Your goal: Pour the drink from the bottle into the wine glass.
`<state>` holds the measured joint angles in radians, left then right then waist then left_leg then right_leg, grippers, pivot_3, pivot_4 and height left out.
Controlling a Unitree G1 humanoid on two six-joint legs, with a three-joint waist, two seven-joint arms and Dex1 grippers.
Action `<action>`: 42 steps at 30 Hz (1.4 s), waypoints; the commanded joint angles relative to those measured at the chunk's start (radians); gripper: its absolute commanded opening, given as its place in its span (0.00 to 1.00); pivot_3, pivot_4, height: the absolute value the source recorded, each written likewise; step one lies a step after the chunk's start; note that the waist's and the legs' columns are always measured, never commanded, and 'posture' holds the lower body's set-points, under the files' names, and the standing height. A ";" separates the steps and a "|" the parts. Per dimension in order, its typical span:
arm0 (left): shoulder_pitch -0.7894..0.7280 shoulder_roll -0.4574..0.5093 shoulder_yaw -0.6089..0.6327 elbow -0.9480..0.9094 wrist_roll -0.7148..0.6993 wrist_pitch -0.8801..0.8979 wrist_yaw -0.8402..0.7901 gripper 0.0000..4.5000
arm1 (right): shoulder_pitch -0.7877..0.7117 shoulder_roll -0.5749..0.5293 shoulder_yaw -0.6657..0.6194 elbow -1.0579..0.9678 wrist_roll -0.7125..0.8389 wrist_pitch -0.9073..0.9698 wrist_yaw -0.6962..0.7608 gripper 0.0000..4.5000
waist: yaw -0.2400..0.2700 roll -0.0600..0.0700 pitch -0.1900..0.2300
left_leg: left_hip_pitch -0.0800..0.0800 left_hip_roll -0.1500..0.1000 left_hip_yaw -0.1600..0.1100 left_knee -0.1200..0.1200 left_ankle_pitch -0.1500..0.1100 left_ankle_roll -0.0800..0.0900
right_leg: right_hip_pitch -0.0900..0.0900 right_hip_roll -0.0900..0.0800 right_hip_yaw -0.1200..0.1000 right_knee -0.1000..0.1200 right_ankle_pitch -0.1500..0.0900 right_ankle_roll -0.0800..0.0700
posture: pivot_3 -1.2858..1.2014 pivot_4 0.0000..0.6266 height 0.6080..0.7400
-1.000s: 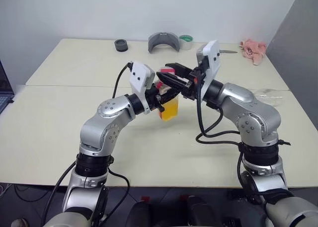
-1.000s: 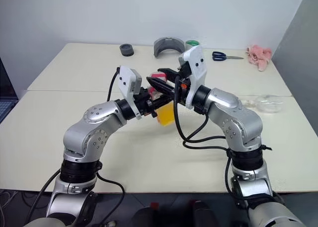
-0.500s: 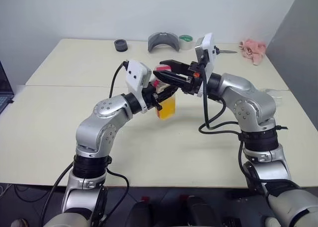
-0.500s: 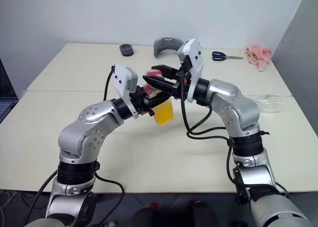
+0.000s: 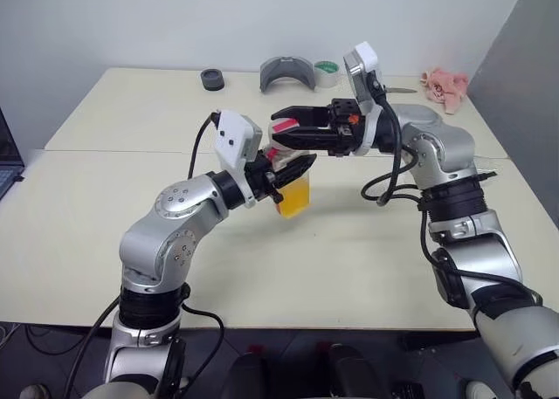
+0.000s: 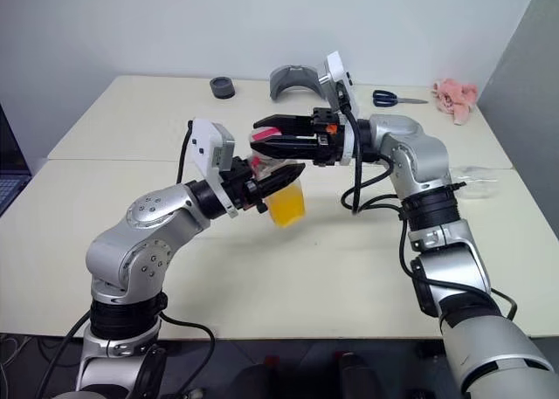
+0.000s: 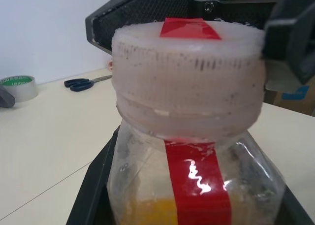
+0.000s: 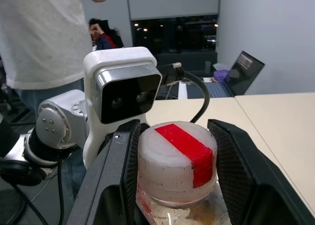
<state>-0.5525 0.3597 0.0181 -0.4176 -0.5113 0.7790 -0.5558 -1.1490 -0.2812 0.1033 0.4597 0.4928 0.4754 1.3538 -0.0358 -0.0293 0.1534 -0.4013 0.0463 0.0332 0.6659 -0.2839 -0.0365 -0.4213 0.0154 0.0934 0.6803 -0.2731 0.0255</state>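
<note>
Right wrist view: right hand [image 8: 174, 185] fingers straddle bottle [image 5: 295, 189] cap [image 8: 176, 161], clamped on it. Left hand [image 5: 284, 174] grips bottle body, lifted above counter [image 5: 105, 207]. Step: uncapping. Next: let go of cap, turn back, grip it again.

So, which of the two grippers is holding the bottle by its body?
The left gripper: it is shut on the bottle's body. The right gripper has its fingers on either side of the cap.

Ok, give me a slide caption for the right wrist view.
Right tool straddles the red-striped white cap of the bottle held by the left arm; a person stands behind.
</note>
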 commanded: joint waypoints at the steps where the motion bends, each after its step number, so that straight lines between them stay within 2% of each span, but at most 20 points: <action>1: -0.012 -0.007 -0.027 -0.066 -0.047 0.003 -0.016 0.41 | -0.059 0.040 0.043 0.055 -0.040 -0.100 0.085 0.41 | 0.000 0.000 0.000 | 0.000 0.000 0.000 0.000 0.000 0.000 | 0.000 0.000 0.000 0.000 0.000 0.000 | 0.52 0.24 1.00; 8: -0.008 -0.006 -0.025 -0.077 -0.049 0.014 -0.015 0.41 | -0.116 0.040 0.038 0.211 -0.102 -0.176 0.147 0.41 | 0.002 0.000 0.000 | 0.000 0.000 0.000 0.000 0.000 0.000 | 0.000 -0.001 0.000 0.000 0.000 0.000 | 0.52 0.24 1.00; 16: -0.009 -0.004 -0.029 -0.068 -0.052 0.009 -0.015 0.41 | -0.084 -0.049 0.000 0.153 -0.092 -0.088 0.116 1.00 | 0.003 0.000 0.000 | 0.000 0.000 0.000 0.000 0.000 0.000 | 0.000 -0.002 -0.001 0.000 0.000 0.000 | 0.52 0.24 1.00; 22: -0.008 0.000 -0.027 -0.055 -0.056 -0.002 -0.017 0.41 | 0.016 -0.134 -0.032 -0.069 -0.037 0.066 0.040 1.00 | 0.004 0.000 0.000 | 0.000 0.000 0.000 0.000 0.000 0.000 | 0.000 -0.002 0.000 0.000 0.000 0.000 | 0.52 0.24 1.00; 25: -0.008 0.001 -0.027 -0.033 -0.043 -0.017 -0.010 0.41 | 0.117 -0.155 -0.074 -0.292 0.023 0.193 -0.075 1.00 | 0.002 0.001 0.001 | 0.000 0.000 0.000 0.000 0.000 0.000 | 0.000 -0.002 0.000 0.000 0.000 0.000 | 0.52 0.24 1.00; 29: -0.030 0.003 -0.031 0.030 0.010 -0.062 0.012 0.41 | 0.287 -0.072 -0.139 -0.656 0.066 0.333 -0.406 1.00 | 0.001 0.001 0.001 | -0.001 0.001 -0.001 0.000 0.000 0.000 | 0.000 -0.002 0.001 0.000 0.000 0.000 | 0.52 0.24 1.00; 32: -0.046 0.007 -0.030 0.069 0.037 -0.089 0.016 0.41 | 0.365 -0.003 -0.145 -0.819 0.074 0.405 -0.592 1.00 | 0.000 0.001 0.001 | 0.000 0.001 -0.001 0.000 0.000 0.000 | 0.000 0.000 0.001 0.001 0.000 0.000 | 0.52 0.24 1.00; 36: -0.062 0.009 -0.035 0.105 0.049 -0.115 0.003 0.41 | 0.416 0.107 -0.130 -0.918 0.024 0.461 -0.838 1.00 | 0.001 0.001 0.001 | 0.000 0.000 -0.001 0.000 0.000 -0.001 | 0.000 0.000 0.001 0.001 0.000 0.000 | 0.52 0.24 1.00; 42: -0.077 0.012 -0.041 0.131 0.055 -0.131 -0.015 0.41 | 0.414 0.171 -0.096 -0.938 -0.052 0.442 -1.034 1.00 | 0.003 0.001 0.001 | 0.000 -0.001 -0.001 0.000 0.001 -0.001 | 0.000 0.000 0.000 0.000 0.000 0.000 | 0.52 0.24 1.00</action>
<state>-0.5976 0.3683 -0.0326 -0.2668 -0.4578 0.6836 -0.5606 -0.7224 -0.1143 -0.0033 -0.4375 0.4730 0.9455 0.3707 -0.0331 -0.0284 0.1540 -0.4018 0.0456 0.0328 0.6660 -0.2834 -0.0374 -0.4215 0.0152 0.0939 0.6803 -0.2732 0.0257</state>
